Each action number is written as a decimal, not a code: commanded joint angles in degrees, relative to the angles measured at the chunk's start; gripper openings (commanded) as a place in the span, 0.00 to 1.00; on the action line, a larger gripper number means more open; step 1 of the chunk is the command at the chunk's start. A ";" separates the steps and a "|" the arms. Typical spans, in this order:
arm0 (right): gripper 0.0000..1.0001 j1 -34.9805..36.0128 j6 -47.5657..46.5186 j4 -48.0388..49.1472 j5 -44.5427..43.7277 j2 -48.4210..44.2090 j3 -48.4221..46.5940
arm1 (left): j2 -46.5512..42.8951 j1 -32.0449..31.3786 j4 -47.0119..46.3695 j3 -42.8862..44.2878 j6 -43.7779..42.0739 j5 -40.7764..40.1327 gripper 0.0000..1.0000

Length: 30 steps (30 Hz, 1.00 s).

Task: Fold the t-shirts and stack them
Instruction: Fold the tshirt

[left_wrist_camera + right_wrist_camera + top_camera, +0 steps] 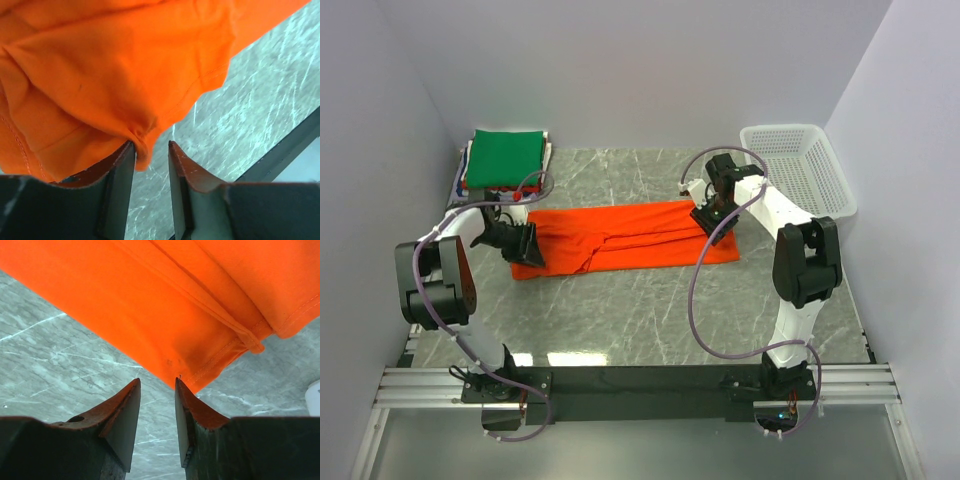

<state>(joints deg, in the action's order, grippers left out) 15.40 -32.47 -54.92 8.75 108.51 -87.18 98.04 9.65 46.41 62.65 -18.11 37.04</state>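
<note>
Nearest to us, the left gripper [151, 145] sits at the left end of the orange t-shirt [630, 238]. Its fingers are released, and a hem corner dangles between them unpinched. The right gripper [157, 381] is spread too, with the shirt's right corner just ahead of its tips. The shirt lies as a long strip across the marble table [650, 320]. Farther back, we see the green t-shirt [507, 155] topping the folded stack [467, 172] far left, and the white lattice basket [800, 165] far right.
</note>
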 commanded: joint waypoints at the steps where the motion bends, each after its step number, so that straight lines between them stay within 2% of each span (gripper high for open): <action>1: 0.41 0.16 -0.40 0.60 -0.58 -1.20 0.43 | 0.83 -0.25 0.44 2.56 0.35 3.92 0.38; 5: 0.40 0.25 -0.58 0.51 -0.75 -1.11 0.08 | 3.03 -0.25 -0.88 3.00 2.02 2.25 0.33; 8: 0.39 0.24 -0.75 0.69 -1.11 -1.02 0.25 | 3.65 -0.25 -1.24 3.70 2.46 1.81 0.26; 9: 0.39 0.25 -0.84 0.69 -1.19 -0.93 0.34 | 3.65 -0.25 -1.15 4.23 2.46 1.99 0.18; 11: 0.38 0.25 -0.84 0.69 -1.20 -0.67 0.16 | 3.56 -0.25 -0.36 5.46 2.38 3.47 0.10; 12: 0.38 0.25 -0.76 0.69 -1.11 -0.58 -0.01 | 3.56 -0.16 -0.10 7.38 2.29 4.26 0.01; 16: 0.36 0.25 -0.49 0.86 -0.84 0.47 -1.33 | 4.00 -0.16 -0.62 15.02 4.91 7.08 0.01; 21: 0.36 0.25 -0.31 0.69 -1.02 2.58 -3.79 | 10.93 -0.16 -2.19 27.32 7.91 8.84 0.01; 27: 0.36 0.25 0.21 0.16 -0.32 4.43 -6.60 | 19.02 -0.07 -6.94 34.02 13.44 11.39 0.01; 30: 0.36 0.25 0.21 -0.02 -0.05 5.04 -7.21 | 21.31 -0.07 -10.98 34.64 16.95 11.92 0.01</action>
<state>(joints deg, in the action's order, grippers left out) 15.42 -32.62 -54.83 8.19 112.99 -91.72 117.84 9.65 39.62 94.80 -5.93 45.95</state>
